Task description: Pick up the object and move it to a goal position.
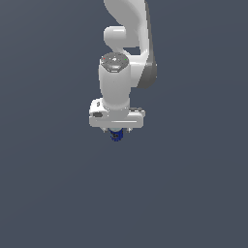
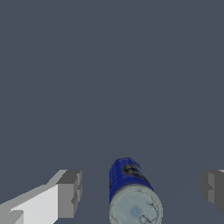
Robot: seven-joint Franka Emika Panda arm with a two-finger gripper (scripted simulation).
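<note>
The blue can [image 2: 127,175] shows in the wrist view with its pale round end toward the camera and its blue labelled side running away from it. It sits between my gripper's two grey fingers, one finger [image 2: 70,194] on one side and the other finger [image 2: 213,189] on the other, with a clear gap on each side. My gripper [image 2: 142,192] is open and does not touch the can. In the exterior view the can [image 1: 116,136] peeks out as a small blue spot just under the white hand, where my gripper [image 1: 116,131] points straight down.
A plain dark grey-blue surface [image 1: 193,193] fills both views. The white arm [image 1: 126,38] rises above the hand toward the top of the exterior view. No other objects show.
</note>
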